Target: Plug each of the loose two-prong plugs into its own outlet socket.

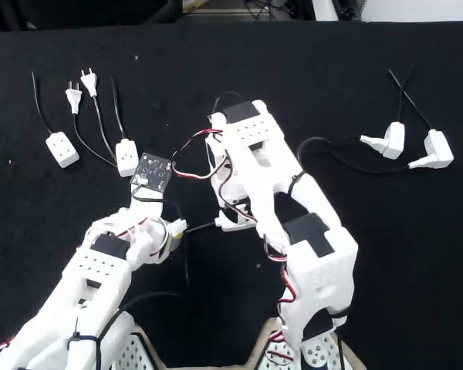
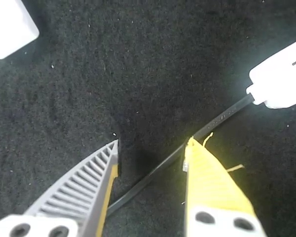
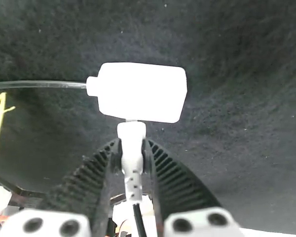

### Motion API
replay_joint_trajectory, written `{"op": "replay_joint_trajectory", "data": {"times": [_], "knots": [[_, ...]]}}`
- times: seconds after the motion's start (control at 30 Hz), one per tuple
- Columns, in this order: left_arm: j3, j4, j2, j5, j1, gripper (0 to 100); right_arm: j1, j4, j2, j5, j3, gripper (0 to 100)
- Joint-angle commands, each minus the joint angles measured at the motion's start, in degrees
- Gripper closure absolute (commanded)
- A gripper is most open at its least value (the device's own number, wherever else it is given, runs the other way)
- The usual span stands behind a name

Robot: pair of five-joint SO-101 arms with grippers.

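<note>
Near the middle of the table [image 1: 355, 77], beneath the right arm [image 1: 293, 200], the right jaws stand narrow, clamped on the white body of a two-prong plug [image 3: 132, 158]. The front end of that plug meets the side of a white socket block [image 3: 138, 92]. The left jaws stand moderately open. A black cable [image 2: 222, 118] runs between them, gripped by neither, and ends at a white socket [image 2: 281, 74]. Toward the far left corner lie a loose plug [image 1: 73, 96], a second loose plug [image 1: 88, 79], an outer socket [image 1: 62, 148] and an inner socket [image 1: 126, 156]. Toward the far right edge lie one joined plug-and-socket pair [image 1: 390, 140] and another joined pair [image 1: 436, 150].
</note>
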Motion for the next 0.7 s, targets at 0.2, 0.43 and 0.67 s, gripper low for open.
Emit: {"op": "replay_joint_trajectory", "data": {"times": [0.2,0.43,0.67], "knots": [[-0.22,-0.88,-1.32,0.0,-0.31,78,1.49,1.67,-2.15,-0.53,-4.18,98.8],[-0.22,-0.88,-1.32,0.0,-0.31,78,1.41,1.67,-2.07,-0.53,-4.97,98.8],[-0.22,-0.88,-1.32,0.0,-0.31,78,0.35,1.67,-2.42,-0.79,-4.88,98.8]]}}
